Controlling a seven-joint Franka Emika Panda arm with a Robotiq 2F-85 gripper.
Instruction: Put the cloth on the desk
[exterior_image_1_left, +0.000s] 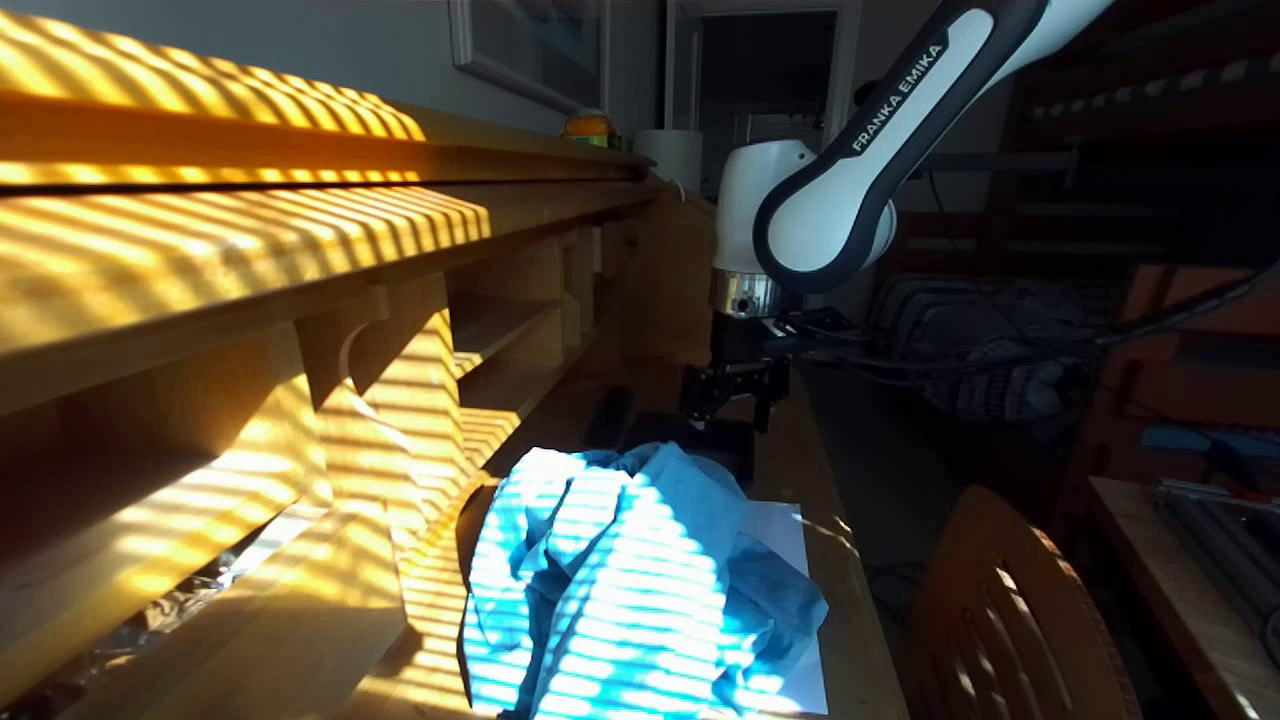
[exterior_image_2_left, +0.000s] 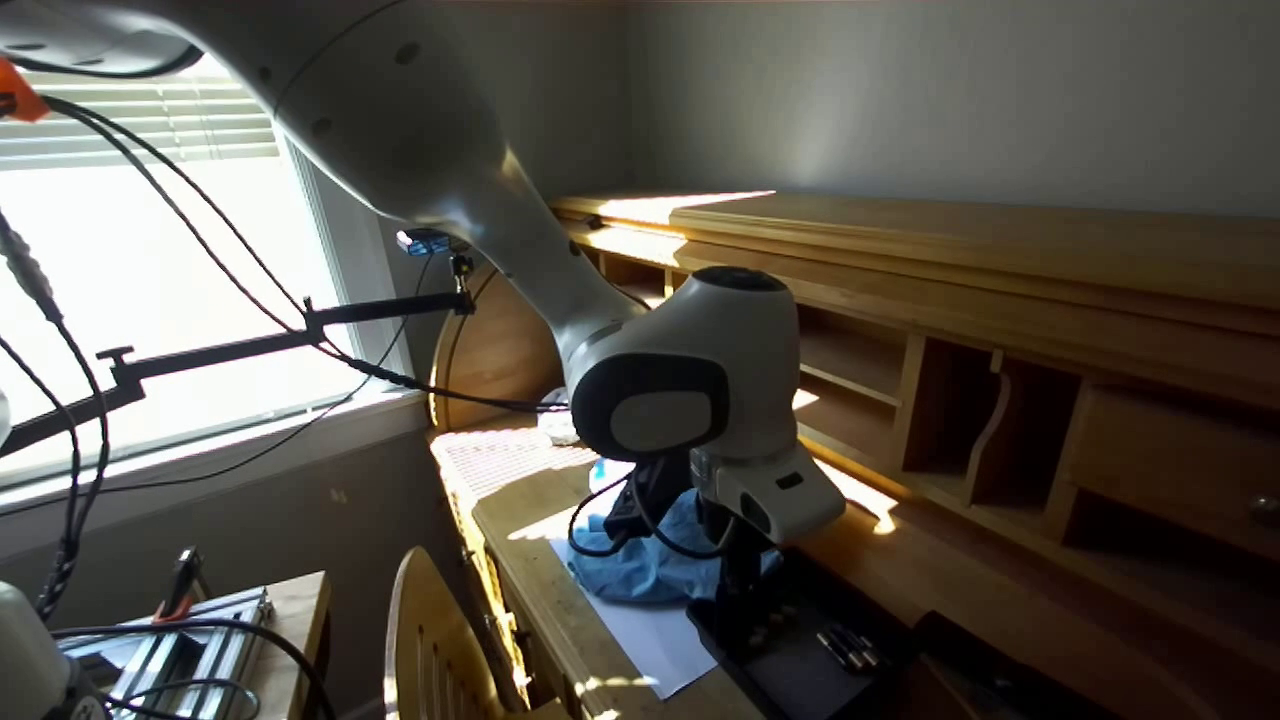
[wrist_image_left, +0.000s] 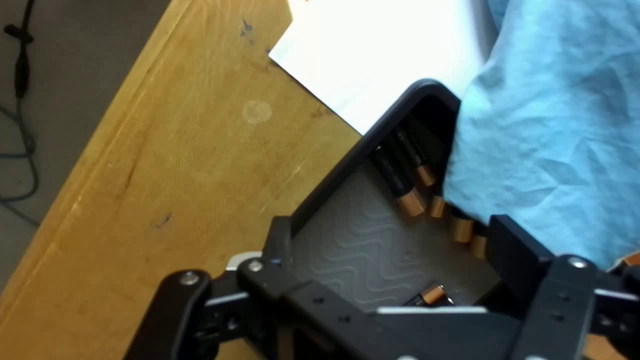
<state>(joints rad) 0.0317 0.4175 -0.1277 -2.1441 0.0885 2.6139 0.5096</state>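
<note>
1. One gripper (wrist_image_left: 390, 227): its two jaws stand wide apart above one black tray (wrist_image_left: 360, 240).
2. One wooden desk (wrist_image_left: 210, 150): bears the tray, a side of which runs roughly along the front edge.
3. Copper-topped batteries (wrist_image_left: 412, 202) in the tray: five clustered at one corner, at least two more lower in the wrist view, partly hidden by the gripper.
4. One blue cloth (wrist_image_left: 550, 125): crumpled in a heap on the desk between front and back edges, overlapping one side of the tray in the wrist view; what lies under its folds is mostly hidden.
5. One sheet of white paper (wrist_image_left: 380, 60): partly under the cloth, toward the front edge, just beside the tray.
6. One long black object (exterior_image_2_left: 990, 665): beside the tray, toward the back edge, too dark to name.
7. One wooden hutch (exterior_image_2_left: 1000, 325) with pigeonholes: along the back edge.
8. One whitish bundle (exterior_image_2_left: 558, 428): at the desk's end near one window (exterior_image_2_left: 150, 270).
9. One wooden chair (exterior_image_1_left: 1040, 620): just beyond the front edge.
</note>
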